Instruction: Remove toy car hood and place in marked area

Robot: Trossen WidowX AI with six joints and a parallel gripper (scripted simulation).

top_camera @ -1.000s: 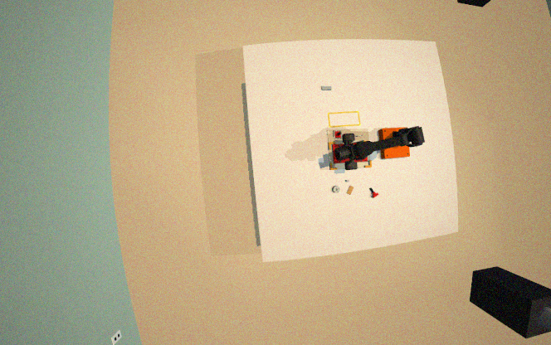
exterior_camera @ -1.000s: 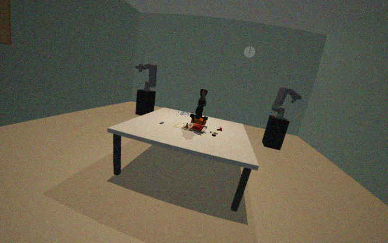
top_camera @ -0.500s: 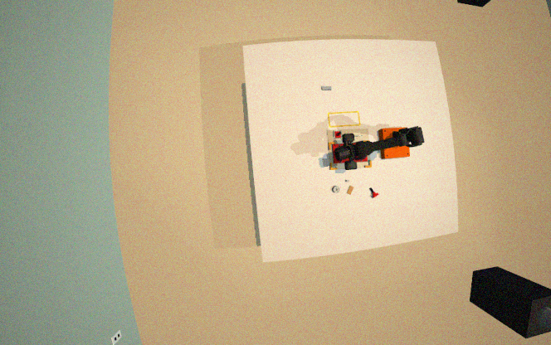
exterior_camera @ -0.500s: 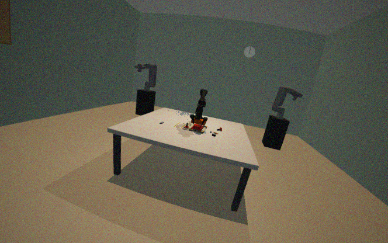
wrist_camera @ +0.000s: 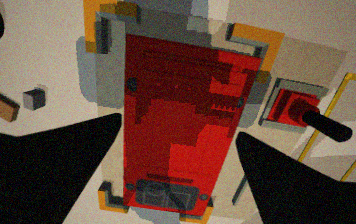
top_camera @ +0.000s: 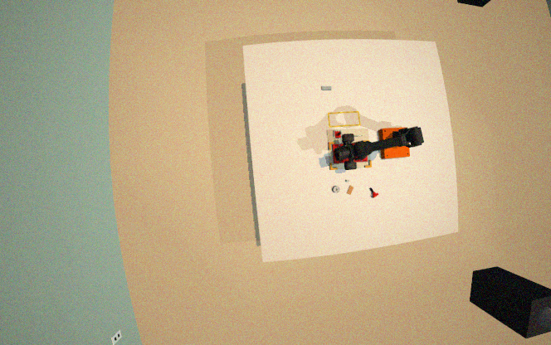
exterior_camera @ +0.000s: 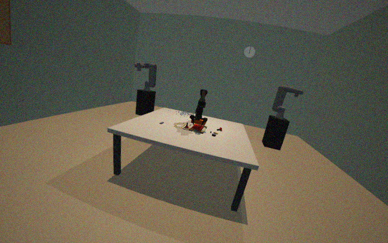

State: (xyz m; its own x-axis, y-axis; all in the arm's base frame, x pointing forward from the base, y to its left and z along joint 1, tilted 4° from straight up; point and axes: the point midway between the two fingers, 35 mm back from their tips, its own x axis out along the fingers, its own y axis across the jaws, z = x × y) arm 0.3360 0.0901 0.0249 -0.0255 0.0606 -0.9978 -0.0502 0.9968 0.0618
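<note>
The toy car's red body panel [exterior_camera: 197,127] [wrist_camera: 160,120] lies flat between orange corner brackets, with a dark window-like patch at the lower end in the wrist view. I cannot tell where the hood's edges lie on it. My gripper [top_camera: 349,152] [wrist_camera: 180,128] is open and empty, above the red panel. In the wrist view its fingertips show on either side of the panel, and I cannot tell the height left between them. The marked area, a yellow outline [top_camera: 329,119] [wrist_camera: 337,95], is empty and lies beside the car's base plate.
A red block with a black lever [top_camera: 338,133] [wrist_camera: 295,107] stands between car and outline. On the car's other side lie a wheel [top_camera: 335,187], a brown block [top_camera: 350,190] [wrist_camera: 7,107], a small grey cube [wrist_camera: 34,99] and a red-black piece [top_camera: 374,194]. A grey block [top_camera: 326,88] lies beyond the outline.
</note>
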